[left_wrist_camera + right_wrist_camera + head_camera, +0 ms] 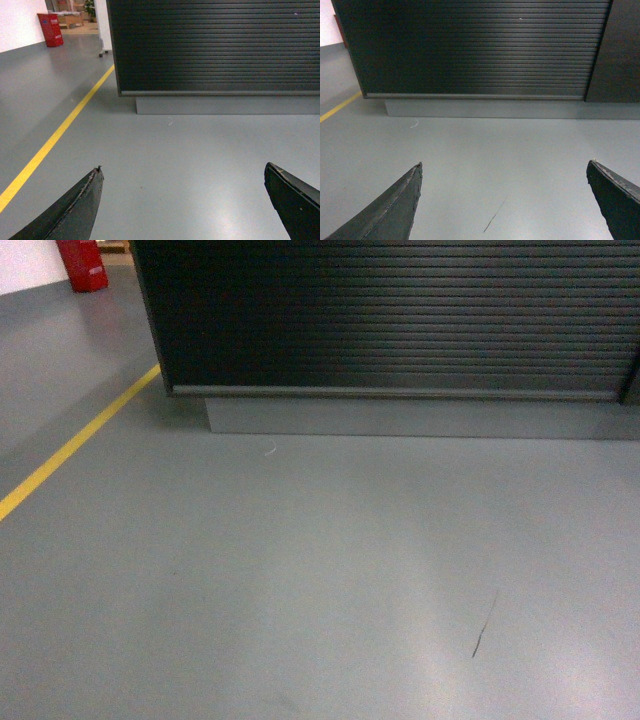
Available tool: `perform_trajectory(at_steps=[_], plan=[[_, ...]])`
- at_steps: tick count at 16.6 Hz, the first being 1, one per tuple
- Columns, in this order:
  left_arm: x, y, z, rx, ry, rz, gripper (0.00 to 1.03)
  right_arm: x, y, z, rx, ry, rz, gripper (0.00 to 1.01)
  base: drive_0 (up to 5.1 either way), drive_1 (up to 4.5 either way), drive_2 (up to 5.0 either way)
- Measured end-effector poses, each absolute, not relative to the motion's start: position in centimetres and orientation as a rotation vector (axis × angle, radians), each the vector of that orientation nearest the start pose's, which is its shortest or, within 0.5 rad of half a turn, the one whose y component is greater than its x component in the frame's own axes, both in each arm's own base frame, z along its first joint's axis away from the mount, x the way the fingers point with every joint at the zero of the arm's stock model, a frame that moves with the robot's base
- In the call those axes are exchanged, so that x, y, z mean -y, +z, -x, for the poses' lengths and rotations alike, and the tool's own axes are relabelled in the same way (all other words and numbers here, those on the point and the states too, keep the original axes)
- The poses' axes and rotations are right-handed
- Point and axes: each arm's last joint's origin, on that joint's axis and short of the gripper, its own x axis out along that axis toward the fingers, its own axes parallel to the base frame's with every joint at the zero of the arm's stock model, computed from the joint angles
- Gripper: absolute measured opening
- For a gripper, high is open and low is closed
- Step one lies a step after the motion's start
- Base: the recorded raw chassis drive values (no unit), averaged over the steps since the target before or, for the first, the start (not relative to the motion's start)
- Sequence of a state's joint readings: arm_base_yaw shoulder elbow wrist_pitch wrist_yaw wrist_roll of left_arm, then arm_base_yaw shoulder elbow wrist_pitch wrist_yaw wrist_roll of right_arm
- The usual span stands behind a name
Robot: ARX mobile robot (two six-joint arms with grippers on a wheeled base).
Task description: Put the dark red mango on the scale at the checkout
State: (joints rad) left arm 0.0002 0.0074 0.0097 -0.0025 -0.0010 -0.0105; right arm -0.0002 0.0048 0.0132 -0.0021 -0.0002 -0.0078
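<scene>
The checkout (390, 315) shows only as a dark ribbed front panel on a grey plinth across the top of the head view; its top is out of frame. The same counter front (215, 45) (475, 47) fills the upper part of both wrist views. The dark red mango and the scale are out of view. My left gripper (183, 167) is open, its two dark fingers wide apart over bare grey floor. My right gripper (505, 164) is open too, with nothing between its fingers. Neither gripper appears in the head view.
A yellow floor line (70, 445) (60, 132) runs diagonally at the left. A red box (82, 265) (50, 29) stands far back left by a white wall. A darker panel (620, 50) adjoins the counter on the right. A thin dark scuff (484, 625) marks the floor.
</scene>
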Motion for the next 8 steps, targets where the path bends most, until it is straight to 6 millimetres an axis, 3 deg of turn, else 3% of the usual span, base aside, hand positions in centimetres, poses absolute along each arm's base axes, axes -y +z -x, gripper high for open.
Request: perform_trajectory(at_steps=[8], plan=[[0.00, 16.59, -9.76, -0.002, 0.001, 0.010, 0.98, 0.00, 16.70, -9.72, 0.002, 0.000, 0.008, 0.98, 0.0, 4.35, -4.3]])
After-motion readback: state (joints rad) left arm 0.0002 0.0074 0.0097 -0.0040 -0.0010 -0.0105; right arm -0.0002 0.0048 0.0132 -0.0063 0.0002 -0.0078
